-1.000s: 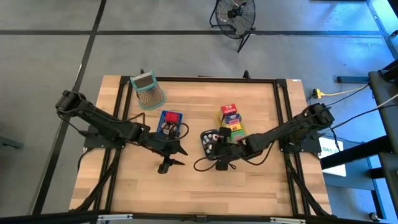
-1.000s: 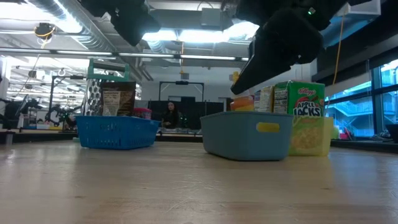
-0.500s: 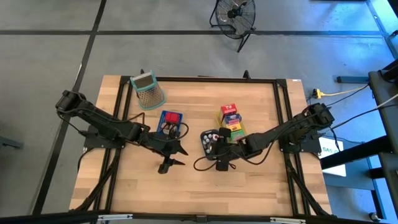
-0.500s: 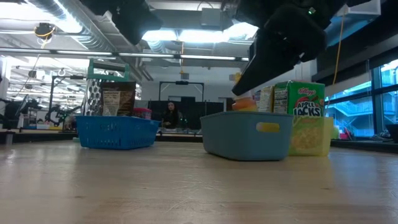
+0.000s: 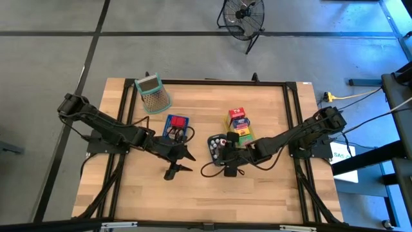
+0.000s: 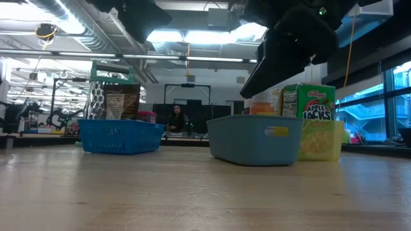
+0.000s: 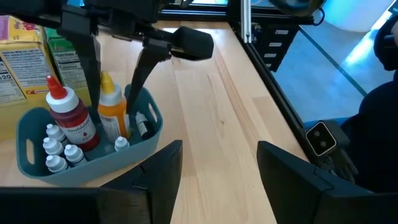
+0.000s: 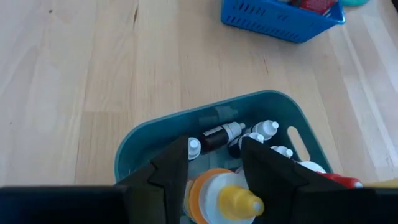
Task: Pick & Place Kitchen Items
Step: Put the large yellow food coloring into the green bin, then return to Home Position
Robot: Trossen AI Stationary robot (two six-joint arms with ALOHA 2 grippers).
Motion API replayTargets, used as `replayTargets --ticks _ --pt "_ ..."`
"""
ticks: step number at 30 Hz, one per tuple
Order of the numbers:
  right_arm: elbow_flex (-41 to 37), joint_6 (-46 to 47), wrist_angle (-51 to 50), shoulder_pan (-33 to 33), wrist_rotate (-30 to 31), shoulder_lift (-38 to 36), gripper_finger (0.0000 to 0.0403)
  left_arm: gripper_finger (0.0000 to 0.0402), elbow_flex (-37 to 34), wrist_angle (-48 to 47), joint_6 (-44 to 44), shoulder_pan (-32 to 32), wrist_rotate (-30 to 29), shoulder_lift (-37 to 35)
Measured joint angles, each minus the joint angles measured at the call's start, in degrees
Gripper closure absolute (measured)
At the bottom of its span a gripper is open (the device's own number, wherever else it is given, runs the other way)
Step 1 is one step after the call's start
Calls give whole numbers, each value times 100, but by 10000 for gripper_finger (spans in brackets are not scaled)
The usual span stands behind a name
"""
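Your right gripper (image 7: 115,74) is hanging right over the grey-blue tray (image 7: 146,134), fingers (image 8: 171,168) spread apart on either side of the orange bottle with the yellow cap (image 7: 112,112). They straddle it, but I can't tell if they're actually touching it, so I wouldn't call that a grip. The bottle stands upright in the tray, just beside the red-capped bottle (image 7: 68,115), with a bunch of tiny white-capped bottles (image 7: 53,146) around them and a dark one lying down (image 8: 217,135).

Your left gripper (image 5: 177,169) sits over bare wood, left of the grey-blue tray and on the near side of the blue tray (image 5: 177,124), jaws apart and holding nothing.

The cartons (image 5: 239,125) are lined up just right of the grey-blue tray, with the green cereal carton (image 6: 308,102) showing behind it in the low view. The grater (image 5: 153,93) sits at the far left of the table (image 5: 193,193).
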Motion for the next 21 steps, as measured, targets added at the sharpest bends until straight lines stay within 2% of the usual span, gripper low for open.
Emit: replayTargets --ticks 12,21 --pt "211 -223 -71 39 203 -188 251 200 0 -7 -4 0 31 0" --pt "1227 -263 -1398 167 1012 -188 254 200 0 -64 -13 0 -17 -236"
